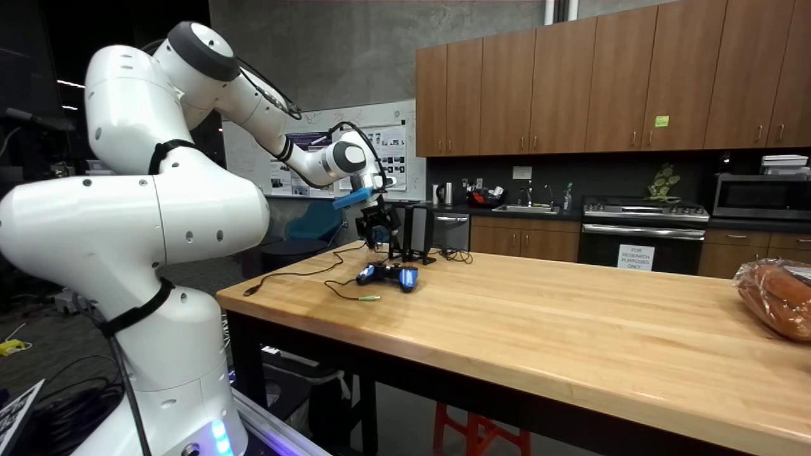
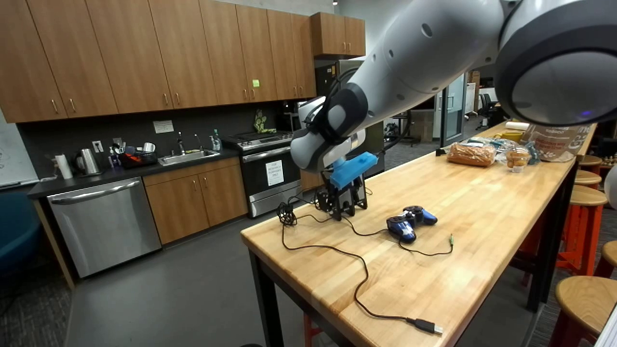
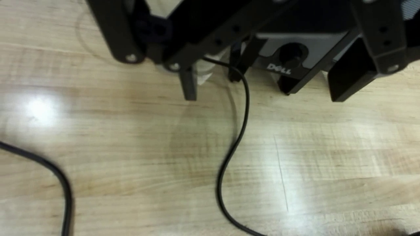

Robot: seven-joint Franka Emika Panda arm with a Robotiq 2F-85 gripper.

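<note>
Your gripper (image 3: 264,98) has its fingers wide apart, holding nothing yet. The black Dell thing (image 3: 290,62) stands close; it's hard to tell if they touch.

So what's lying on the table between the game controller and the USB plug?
A thin dark cable, ending in a green-tipped plug, lies on the tabletop between the game controller and the USB plug; both exterior views show it.

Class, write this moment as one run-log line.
gripper: open | nearest: Dell device | on table: game controller, black cable, wrapped bread
</note>
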